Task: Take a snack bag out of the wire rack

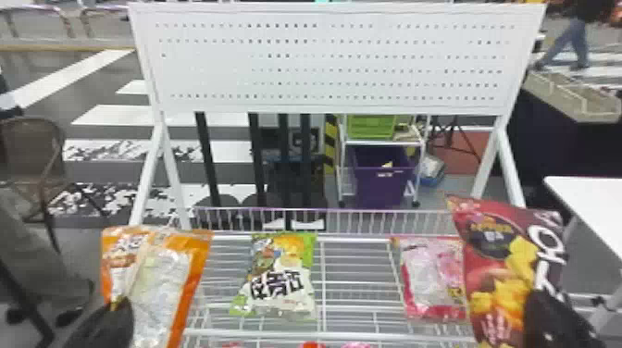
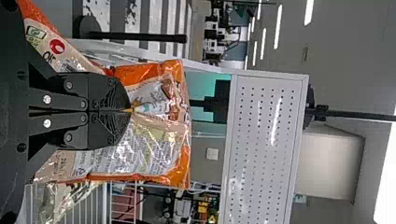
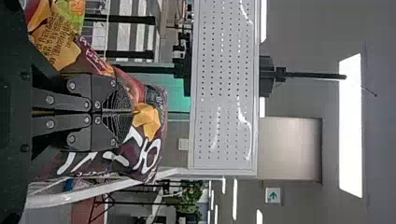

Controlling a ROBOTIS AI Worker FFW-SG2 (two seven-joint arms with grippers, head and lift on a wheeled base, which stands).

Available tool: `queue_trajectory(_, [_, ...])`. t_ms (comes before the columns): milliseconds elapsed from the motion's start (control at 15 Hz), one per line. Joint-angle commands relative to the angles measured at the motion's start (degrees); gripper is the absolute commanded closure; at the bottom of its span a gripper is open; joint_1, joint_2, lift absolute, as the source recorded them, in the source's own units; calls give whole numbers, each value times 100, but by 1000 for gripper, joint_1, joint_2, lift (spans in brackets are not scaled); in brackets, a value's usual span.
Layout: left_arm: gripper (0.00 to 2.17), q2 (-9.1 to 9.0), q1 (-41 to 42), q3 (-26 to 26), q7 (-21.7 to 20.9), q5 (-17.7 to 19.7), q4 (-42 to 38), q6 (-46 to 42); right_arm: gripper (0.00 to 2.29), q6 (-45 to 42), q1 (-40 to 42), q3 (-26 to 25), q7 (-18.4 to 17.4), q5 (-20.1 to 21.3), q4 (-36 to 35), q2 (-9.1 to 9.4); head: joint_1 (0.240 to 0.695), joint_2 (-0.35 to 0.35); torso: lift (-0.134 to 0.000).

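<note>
Orange snack bag [image 1: 159,282], glossy and creased, is pinched in the left claw [image 1: 121,303], fingers closed, at the left of the wire rack [image 1: 322,277]. Dark-red snack bag [image 1: 495,264] is likewise clamped in the right claw [image 1: 540,301], at the right. Rack holds a green-and-white bag [image 1: 282,273] and a pink bag [image 1: 430,277], bare wire between.

In the head view, the orange bag [image 1: 159,282] at lower left and the dark red bag [image 1: 497,273] at lower right are shiny, crinkly plastic, the wire rack [image 1: 322,277] at bottom middle is smooth metal, and the board [image 1: 208,74] up top looks smooth.
</note>
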Motion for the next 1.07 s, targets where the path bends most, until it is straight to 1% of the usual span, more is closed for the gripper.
queue_trajectory(0, [1885, -1, -39, -20, 5, -3, 19, 0, 2250, -132, 229, -180, 109, -58, 48, 111, 499, 0, 0])
queue_trajectory(133, [1885, -1, -57, -47, 5, -3, 19, 0, 2250, -62, 247, -198, 206, -75, -5, 146, 499, 0, 0])
queue_trajectory(467, [1885, -1, -48, -47, 5, -47, 2, 0, 2250, 553, 264, -277, 214, -75, -137, 181, 499, 0, 0])
queue_trajectory(1000, [1885, -1, -57, -64, 5, -47, -7, -18, 2250, 588, 308, -277, 214, -31, -234, 207, 499, 0, 0])
